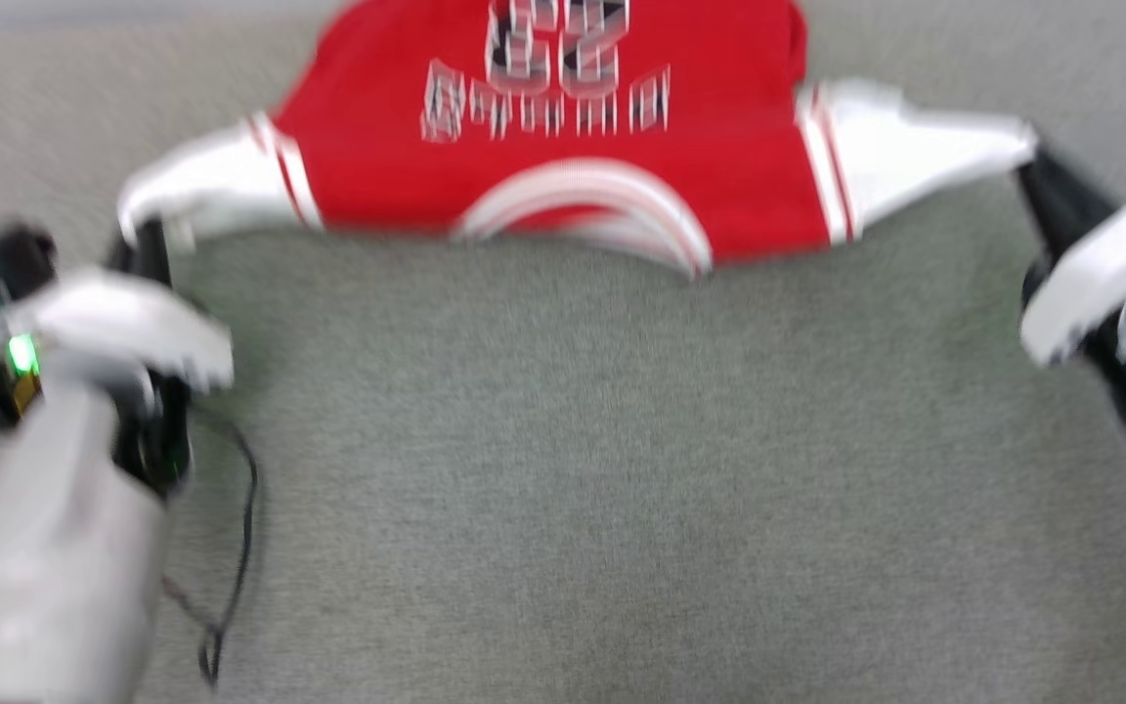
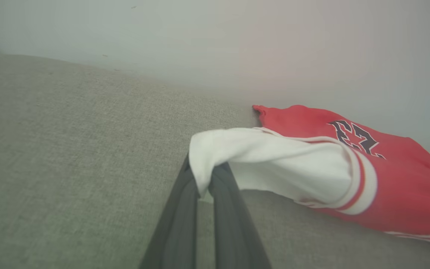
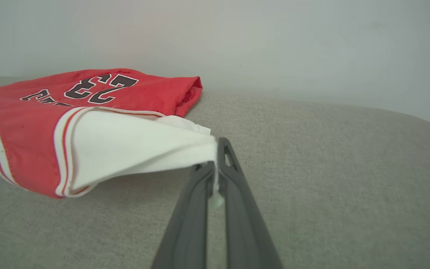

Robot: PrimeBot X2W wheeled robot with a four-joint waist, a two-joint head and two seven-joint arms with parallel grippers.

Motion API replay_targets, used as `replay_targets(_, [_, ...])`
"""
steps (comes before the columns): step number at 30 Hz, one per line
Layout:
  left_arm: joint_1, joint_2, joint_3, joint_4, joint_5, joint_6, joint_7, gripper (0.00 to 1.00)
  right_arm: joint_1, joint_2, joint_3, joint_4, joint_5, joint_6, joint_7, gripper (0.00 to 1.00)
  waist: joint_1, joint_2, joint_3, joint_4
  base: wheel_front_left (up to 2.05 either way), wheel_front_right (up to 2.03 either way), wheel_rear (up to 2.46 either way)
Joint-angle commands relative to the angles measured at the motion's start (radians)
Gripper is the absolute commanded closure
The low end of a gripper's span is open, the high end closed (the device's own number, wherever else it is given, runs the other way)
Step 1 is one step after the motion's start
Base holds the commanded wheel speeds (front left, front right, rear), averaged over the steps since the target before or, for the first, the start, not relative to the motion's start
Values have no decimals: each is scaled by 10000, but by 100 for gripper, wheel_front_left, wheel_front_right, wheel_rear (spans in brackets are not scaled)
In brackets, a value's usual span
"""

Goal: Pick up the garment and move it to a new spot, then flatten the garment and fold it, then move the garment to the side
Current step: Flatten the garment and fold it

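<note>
Head view: left gripper [image 1: 147, 242] and right gripper [image 1: 1036, 162] clamp the garment [image 1: 368, 166].

Garment [image 1: 563, 161] on cushion [image 1: 563, 469] far edge; wall [image 2: 215, 37] bhd.

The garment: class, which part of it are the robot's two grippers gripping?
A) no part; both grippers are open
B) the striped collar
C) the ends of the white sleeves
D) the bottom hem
C: the left gripper and the right gripper are each shut on the end of one white sleeve of the garment, with its red body between them.
</note>
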Motion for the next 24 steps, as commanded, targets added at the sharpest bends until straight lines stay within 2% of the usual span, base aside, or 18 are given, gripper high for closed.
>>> replay_targets(1, [1060, -15, 73, -386, -91, 138, -67, 100, 889, -111, -135, -183, 113, -10, -73, 100, 2, 0, -1707, 210, 0, 0, 0])
replay_targets(7, [3987, 309, 46, -2246, -169, 888, 394, 100, 3503, -81, -897, -752, 80, -13, 39, 100, 2, 0, -3011, 329, 0, 0, 0])
replay_targets(14, [7535, 802, 212, -5399, -378, 2378, 1514, 100, 6528, 158, -2490, -1608, -435, -15, 488, 100, 2, 0, -4032, 406, 0, 0, 0])
replay_targets(19, [9622, 1089, 117, -7501, -363, 3430, 2400, 100, 8672, 730, -4049, -2607, -1125, -15, 1182, 100, 2, 0, -4254, 537, 0, 0, 0])
replay_targets(24, [10809, 1194, -180, -8380, -349, 3973, 3084, 100, 10459, 1622, -5333, -3937, -2244, -14, 2359, 100, 2, 0, -4336, 637, 0, 0, 0])
